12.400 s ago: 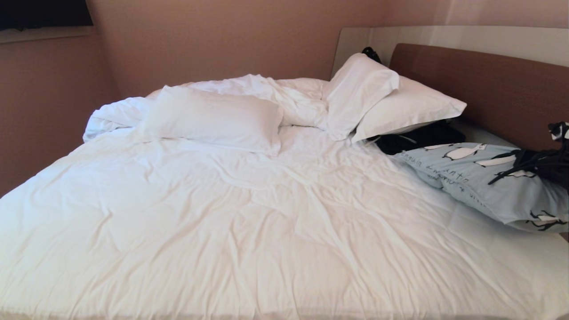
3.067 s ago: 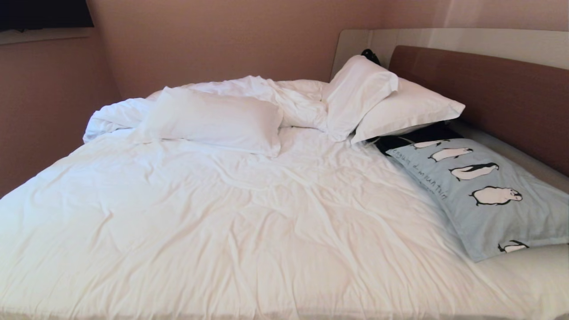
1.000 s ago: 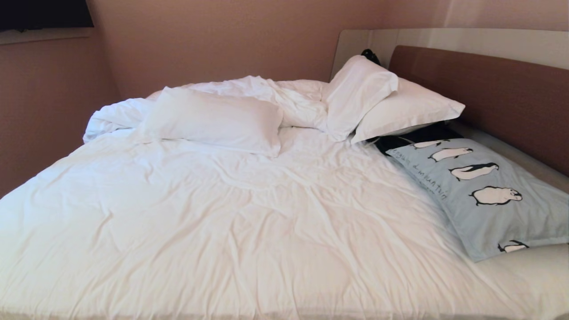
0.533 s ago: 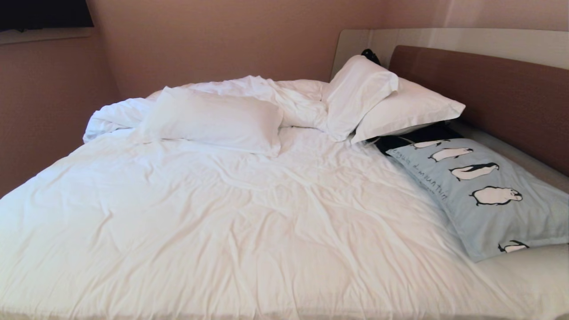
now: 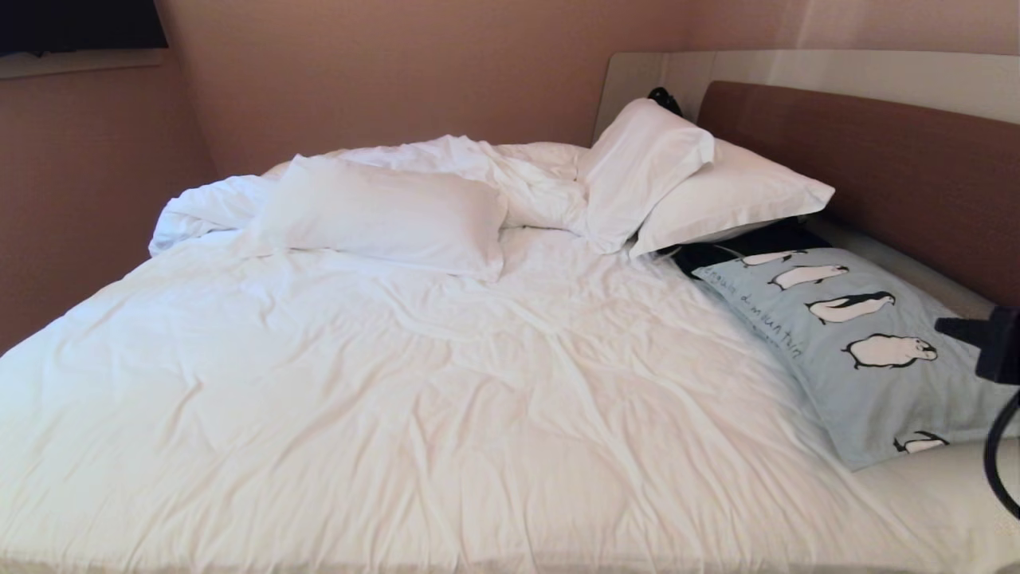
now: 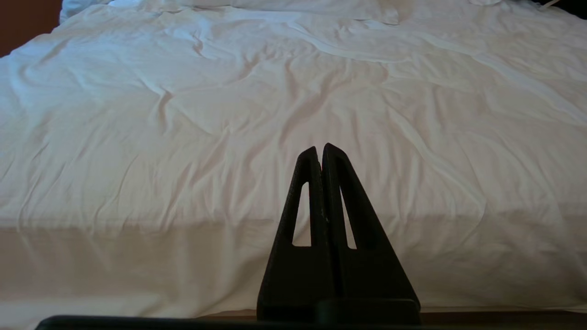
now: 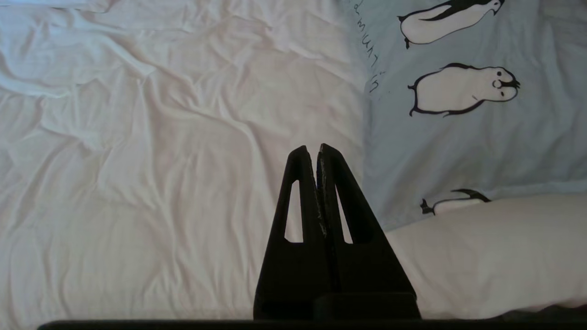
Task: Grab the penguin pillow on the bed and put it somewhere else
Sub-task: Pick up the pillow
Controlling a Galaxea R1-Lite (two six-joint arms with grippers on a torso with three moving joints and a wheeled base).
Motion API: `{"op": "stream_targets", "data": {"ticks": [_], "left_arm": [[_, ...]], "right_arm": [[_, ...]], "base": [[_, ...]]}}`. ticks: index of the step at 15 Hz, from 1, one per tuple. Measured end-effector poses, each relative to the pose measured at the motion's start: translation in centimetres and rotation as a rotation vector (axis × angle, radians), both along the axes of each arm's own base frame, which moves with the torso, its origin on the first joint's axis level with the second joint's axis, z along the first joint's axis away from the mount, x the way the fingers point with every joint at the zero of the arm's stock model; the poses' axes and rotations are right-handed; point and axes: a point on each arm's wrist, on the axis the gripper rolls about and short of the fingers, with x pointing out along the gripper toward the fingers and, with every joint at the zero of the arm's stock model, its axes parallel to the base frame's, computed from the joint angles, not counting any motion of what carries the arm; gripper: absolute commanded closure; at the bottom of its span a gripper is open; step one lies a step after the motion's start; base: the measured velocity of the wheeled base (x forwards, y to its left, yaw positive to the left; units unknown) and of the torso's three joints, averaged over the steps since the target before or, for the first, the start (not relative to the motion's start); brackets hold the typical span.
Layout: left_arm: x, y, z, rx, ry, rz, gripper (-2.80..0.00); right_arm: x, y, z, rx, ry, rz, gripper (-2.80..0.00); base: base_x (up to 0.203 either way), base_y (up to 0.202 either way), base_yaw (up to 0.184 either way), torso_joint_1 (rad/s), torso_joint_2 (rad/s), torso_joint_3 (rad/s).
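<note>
A: Reaching is the step in hand, I'd say. Nearest us, at three o'clock on the head view's edge, the right arm (image 5: 998, 347) pokes in over the penguin pillow (image 5: 876, 351). On its wrist view the right gripper (image 7: 312, 151) has its jaws pressed together on nothing, tips hanging just beside the pillow's near long edge.

B: And the left gripper (image 6: 319, 150)?

A: Parked low at the foot of the bed (image 5: 446, 414), clamped together and empty, pointing up the duvet.

B: Further out?

A: The pillow lies flat at three o'clock, against the brown headboard (image 5: 876, 167). Beyond it, around one o'clock, two white pillows (image 5: 693, 183) are stacked; a third (image 5: 382, 215) sits at eleven.

B: Next move?

A: My guess: the shut jaws swing over the blue fabric first, then part and pinch a fold.
</note>
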Motion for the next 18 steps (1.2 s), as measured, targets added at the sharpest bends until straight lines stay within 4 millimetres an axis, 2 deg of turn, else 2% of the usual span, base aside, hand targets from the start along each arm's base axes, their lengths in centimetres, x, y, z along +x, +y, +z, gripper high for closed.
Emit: {"op": "stream_targets", "data": {"ticks": [4, 7, 13, 18], "left_arm": [[0.0, 0.0, 0.0, 0.000, 0.000, 0.000, 0.00], [0.0, 0.0, 0.0, 0.000, 0.000, 0.000, 0.00], [0.0, 0.0, 0.0, 0.000, -0.001, 0.000, 0.00], [0.0, 0.0, 0.0, 0.000, -0.001, 0.000, 0.00]], "right_arm": [[5.7, -1.3, -0.7, 0.018, 0.080, -0.052, 0.00], [8.8, -2.2, -1.4, 0.018, 0.098, -0.078, 0.00], [12.5, -3.1, -2.8, -0.021, 0.110, -0.076, 0.00], [14.3, -4.6, -4.4, -0.023, 0.156, -0.048, 0.00]], "base": [[0.000, 0.000, 0.000, 0.000, 0.00, 0.000], [0.000, 0.000, 0.000, 0.000, 0.00, 0.000], [0.000, 0.000, 0.000, 0.000, 0.00, 0.000], [0.000, 0.000, 0.000, 0.000, 0.00, 0.000]]}}
